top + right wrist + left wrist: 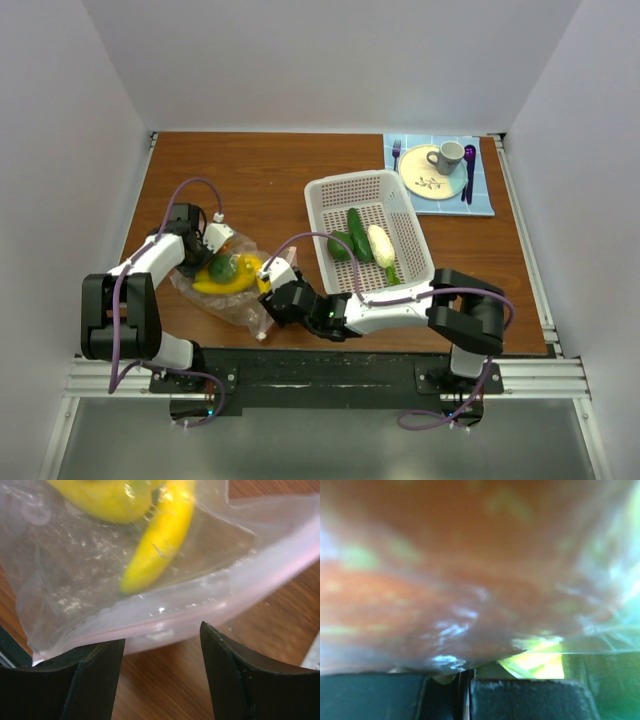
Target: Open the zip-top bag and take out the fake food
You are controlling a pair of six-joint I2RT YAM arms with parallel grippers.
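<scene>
Wide brown table (260, 170) fills the overhead view, and just right of centre sits the white perforated basket (340, 190), already carrying a dark green cucumber, a green pepper and a pale white piece (381, 245) side by side. Over at lower left lies the zip-top bag (238, 303), crumpled flat on the wood between the two arms, with the rest of the fake food showing through it: yellow bananas (225, 284) and a green lime (223, 268). The left gripper (215, 240) is at the bag's upper edge, jaws clamped right together with a scrap of the plastic nipped between them, film pressed up against its camera. The right gripper (268, 280) comes in from the bag's right side, and in its wrist view its jaws stand apart, gripping nothing, the pink zip strip (200, 605) curving across just above the gap. Upper right corner, a cream plate (425, 182) with a grey mug (446, 157) on a blue mat (485, 203).
</scene>
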